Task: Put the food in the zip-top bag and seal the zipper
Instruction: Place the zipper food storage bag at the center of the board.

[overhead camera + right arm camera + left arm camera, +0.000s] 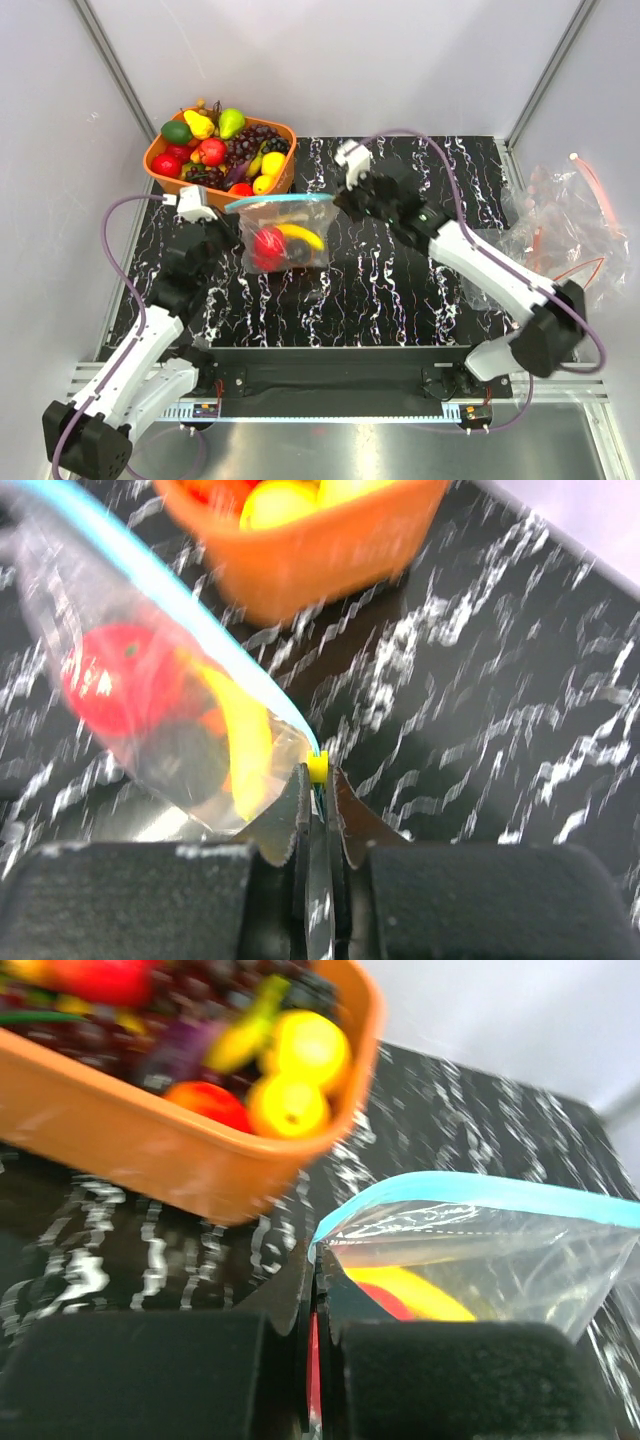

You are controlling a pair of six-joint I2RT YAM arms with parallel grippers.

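Zip-top bag (285, 235): hanging taut between the two grippers over the left-centre of the black marbled desk (400, 280), just in front of the orange bin (160, 160); whether its bottom is touching the desk cannot be told.

Food (115, 690): sitting inside the bag. A round red fruit is pressing against the clear wall, a long yellow piece is lying beside it, and a trace of orange is showing between them.

Zipper (280, 201): running as a light blue strip along the bag's top edge, from one gripper to the other (whether it is pressed shut along its whole length cannot be told).

Orange bin: standing at the desk's far left corner, brimming with toy fruit, including dark grapes, a green pear, a lime, and yellow and red pieces.

Spare bags (565, 215): lying in a crumpled clear heap with red-orange strips at the desk's right edge.

Left arm: reaching forward from its base, with the wrist bending inward toward the bag's left end.

Left gripper (312, 1260): clenching the bag's left corner, jaws pressing together just under the blue strip.

Right arm: stretching diagonally across the desk from the right side to the bag's right end.

Right gripper (318, 780): pinching the bag's right corner at the zipper's end, jaws nearly meeting.
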